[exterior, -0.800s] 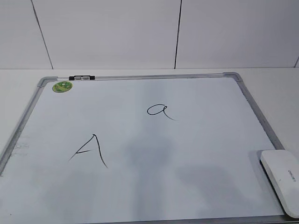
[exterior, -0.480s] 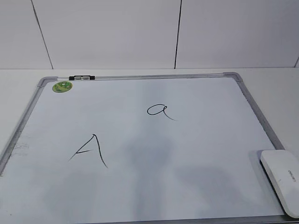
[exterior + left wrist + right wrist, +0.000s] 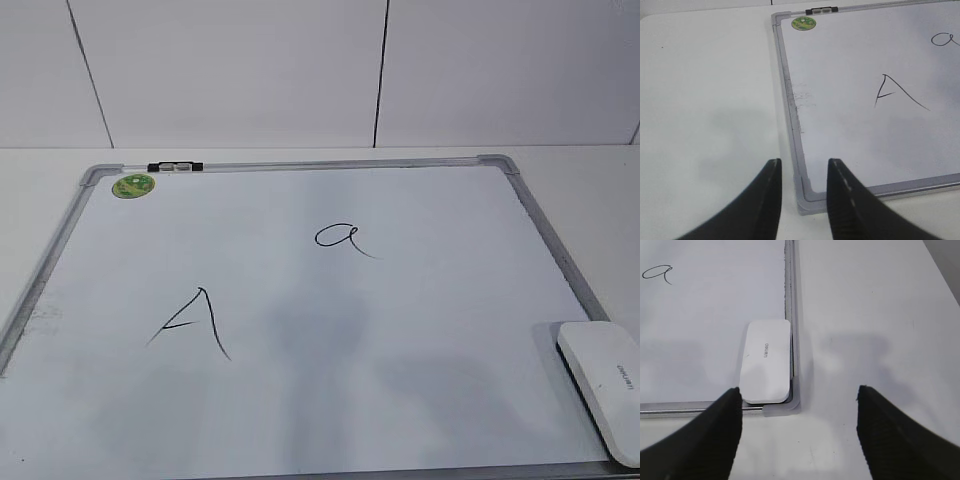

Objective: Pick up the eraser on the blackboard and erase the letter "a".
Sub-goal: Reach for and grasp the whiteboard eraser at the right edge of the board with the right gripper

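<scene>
The blackboard [image 3: 420,330] is a white board with a grey frame, lying flat on the table. The small cursive letter "a" [image 3: 340,238] is at its middle; it also shows in the right wrist view [image 3: 656,273]. The white eraser [image 3: 605,385] lies in the board's near right corner, also in the right wrist view [image 3: 766,361]. My right gripper [image 3: 799,410] is open and empty, above the table just short of that corner. My left gripper [image 3: 803,172] is open and empty over the board's near left corner [image 3: 807,200]. Neither gripper shows in the exterior view.
A larger capital "A" [image 3: 192,322] is drawn on the board's left half. A green sticker [image 3: 133,185] and a small black-and-clear marker [image 3: 174,166] sit at the far left corner. White table surrounds the board; a white wall stands behind.
</scene>
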Controlling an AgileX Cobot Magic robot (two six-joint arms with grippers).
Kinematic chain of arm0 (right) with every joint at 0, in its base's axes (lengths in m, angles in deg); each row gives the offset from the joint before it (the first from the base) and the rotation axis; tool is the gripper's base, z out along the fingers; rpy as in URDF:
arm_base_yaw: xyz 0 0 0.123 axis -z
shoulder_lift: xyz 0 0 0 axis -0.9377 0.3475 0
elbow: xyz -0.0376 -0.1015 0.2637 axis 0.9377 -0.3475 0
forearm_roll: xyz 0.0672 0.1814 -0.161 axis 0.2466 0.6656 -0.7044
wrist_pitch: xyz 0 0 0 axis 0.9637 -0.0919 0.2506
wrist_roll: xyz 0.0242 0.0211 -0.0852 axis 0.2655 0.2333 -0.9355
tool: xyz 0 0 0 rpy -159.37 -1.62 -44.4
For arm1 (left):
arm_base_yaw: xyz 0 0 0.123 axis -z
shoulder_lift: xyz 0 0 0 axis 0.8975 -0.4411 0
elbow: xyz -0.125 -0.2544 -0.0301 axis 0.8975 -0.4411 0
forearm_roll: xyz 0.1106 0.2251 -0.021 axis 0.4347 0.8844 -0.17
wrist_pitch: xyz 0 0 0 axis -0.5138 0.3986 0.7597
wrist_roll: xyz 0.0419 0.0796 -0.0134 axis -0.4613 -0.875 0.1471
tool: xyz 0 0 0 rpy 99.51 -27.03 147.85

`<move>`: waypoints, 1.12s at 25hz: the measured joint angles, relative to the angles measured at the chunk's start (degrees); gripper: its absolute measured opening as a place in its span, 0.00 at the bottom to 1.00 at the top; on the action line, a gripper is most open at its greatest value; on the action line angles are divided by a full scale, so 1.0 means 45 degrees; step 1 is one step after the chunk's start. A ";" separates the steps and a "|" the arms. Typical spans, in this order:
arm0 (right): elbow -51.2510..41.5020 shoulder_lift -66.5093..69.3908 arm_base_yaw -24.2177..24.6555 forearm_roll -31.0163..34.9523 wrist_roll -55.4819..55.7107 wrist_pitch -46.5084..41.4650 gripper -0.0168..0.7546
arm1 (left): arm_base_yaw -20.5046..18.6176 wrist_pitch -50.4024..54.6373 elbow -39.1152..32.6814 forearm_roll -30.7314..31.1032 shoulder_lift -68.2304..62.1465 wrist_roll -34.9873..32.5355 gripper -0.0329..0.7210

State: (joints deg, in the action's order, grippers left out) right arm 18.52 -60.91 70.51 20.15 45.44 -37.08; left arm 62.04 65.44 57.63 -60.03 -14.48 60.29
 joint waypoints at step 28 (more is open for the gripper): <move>0.3095 0.8314 0.0000 0.0525 0.0000 -0.0347 0.72 | 0.0000 0.0000 0.0000 0.0000 0.0000 0.0000 0.36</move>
State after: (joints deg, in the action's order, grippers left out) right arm 32.45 -23.49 70.51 22.51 45.44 -38.64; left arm 62.04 65.44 57.63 -60.03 -14.48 60.29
